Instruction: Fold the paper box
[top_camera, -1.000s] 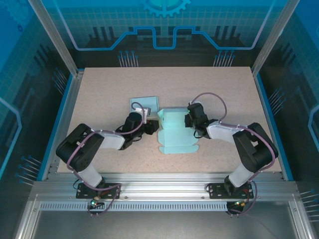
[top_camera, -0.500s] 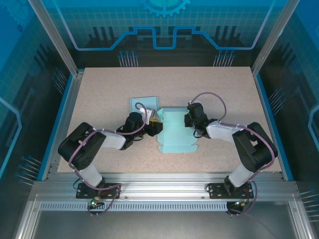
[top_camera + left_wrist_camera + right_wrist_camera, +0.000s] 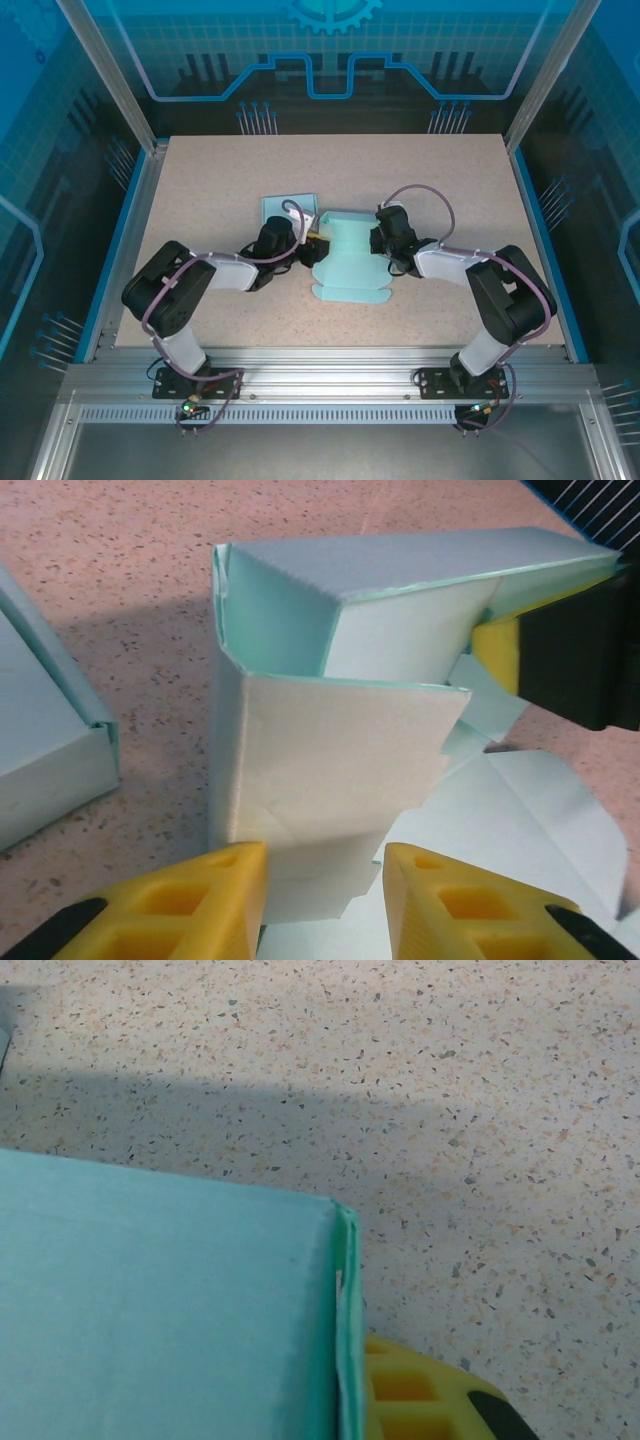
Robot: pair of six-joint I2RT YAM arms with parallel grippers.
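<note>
The mint paper box [image 3: 347,262] lies partly folded mid-table, with walls raised at its far end and flaps flat toward me. My left gripper [image 3: 312,250] is at its left side. In the left wrist view a white side flap [image 3: 335,770] hangs between the two yellow fingers [image 3: 215,900]; it touches the left one, a gap shows at the right one, and the jaws stand open. My right gripper [image 3: 381,240] is shut on the box's right wall [image 3: 345,1340], one yellow finger [image 3: 420,1395] outside it. That gripper's pad [image 3: 497,655] presses the wall.
A second mint box [image 3: 290,207] sits just beyond my left gripper, and its corner [image 3: 45,745] is close on the left. Speckled tabletop [image 3: 450,180] lies open all round, bounded by the blue-edged frame.
My left gripper has moved slightly right at the box's left side. The box's near flaps have shifted a little. The right arm has not moved.
</note>
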